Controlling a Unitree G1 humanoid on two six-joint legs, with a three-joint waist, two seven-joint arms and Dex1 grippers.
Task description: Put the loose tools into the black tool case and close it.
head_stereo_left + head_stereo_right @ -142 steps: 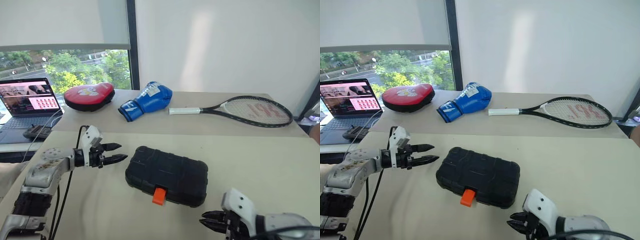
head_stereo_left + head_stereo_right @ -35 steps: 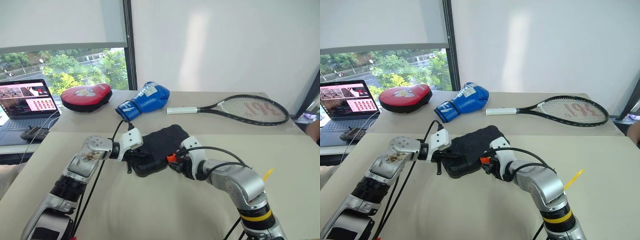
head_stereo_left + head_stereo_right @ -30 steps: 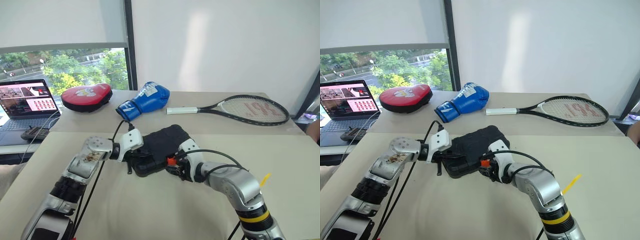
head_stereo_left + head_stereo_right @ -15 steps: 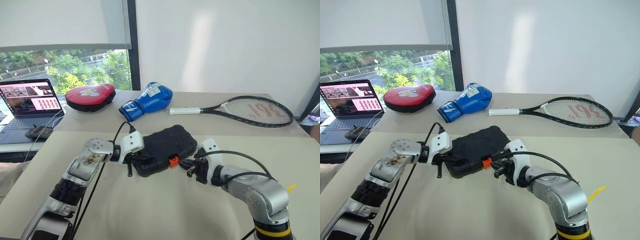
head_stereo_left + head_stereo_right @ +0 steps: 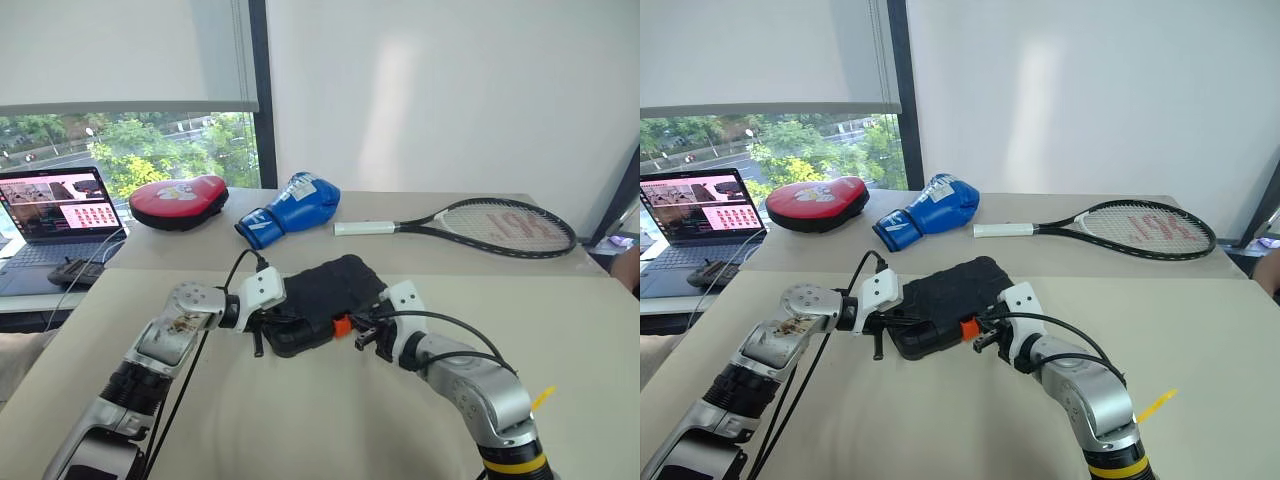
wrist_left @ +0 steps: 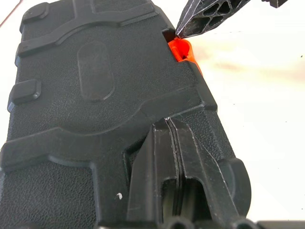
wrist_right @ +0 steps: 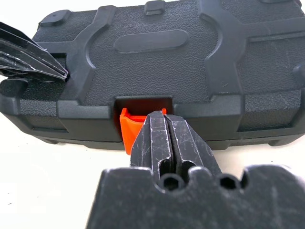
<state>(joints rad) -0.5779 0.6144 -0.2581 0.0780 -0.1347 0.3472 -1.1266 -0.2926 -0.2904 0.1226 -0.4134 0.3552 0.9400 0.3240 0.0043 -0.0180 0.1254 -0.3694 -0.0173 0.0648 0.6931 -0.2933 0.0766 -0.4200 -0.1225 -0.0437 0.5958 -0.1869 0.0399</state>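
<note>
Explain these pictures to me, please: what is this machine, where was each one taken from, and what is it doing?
It is a humanoid robot with two arms, each ending in a two-fingered pincer. The two wide pictures come from cameras in its head, looking down over a beige table. The two close-ups come from cameras on its wrists.

On the table lies a closed black tool case with an orange latch. The left pincer, shut, presses on one end of the case. The right pincer, also shut, has its tip at the latch. Neither holds anything.

Farther back lie a tennis racket, a blue boxing glove, a red pad and a laptop.
</note>
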